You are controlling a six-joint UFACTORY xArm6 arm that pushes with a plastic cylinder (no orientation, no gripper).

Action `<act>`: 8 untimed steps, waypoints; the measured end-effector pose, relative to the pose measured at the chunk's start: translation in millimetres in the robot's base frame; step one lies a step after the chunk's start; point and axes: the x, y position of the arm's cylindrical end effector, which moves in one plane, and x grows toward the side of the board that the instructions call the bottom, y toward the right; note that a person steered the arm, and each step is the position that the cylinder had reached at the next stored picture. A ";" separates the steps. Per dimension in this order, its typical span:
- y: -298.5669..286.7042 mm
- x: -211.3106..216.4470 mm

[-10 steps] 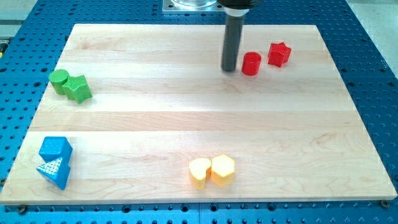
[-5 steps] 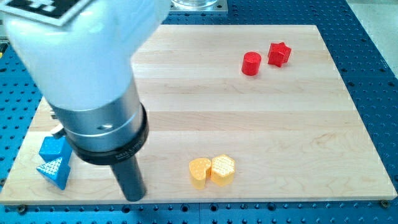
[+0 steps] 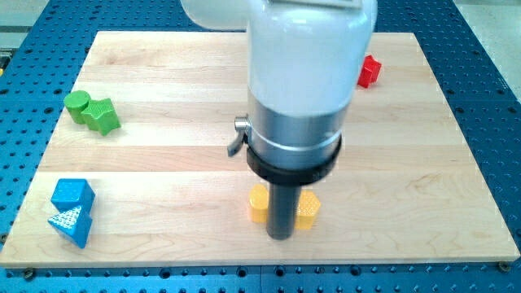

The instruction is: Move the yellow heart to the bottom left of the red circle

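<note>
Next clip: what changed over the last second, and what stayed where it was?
My tip swung from beside the red circle, past the board's bottom left, to the bottom edge of the yellow heart and yellow hexagon. The arm now hides the red circle. The yellow blocks have shifted; the green and blue blocks and the red star look unmoved.

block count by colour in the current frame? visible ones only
Green: 2, a cylinder and a star
Blue: 2, a cube and a triangle
Yellow: 2, a heart and a hexagon, either side of my tip
Red: 1, a star; the arm hides anything beside it
Total: 7 visible
</note>
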 end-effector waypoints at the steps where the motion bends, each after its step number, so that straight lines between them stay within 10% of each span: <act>1: -21.2 -21.2; 5: -107.3 -39.5; 8: 23.3 -93.5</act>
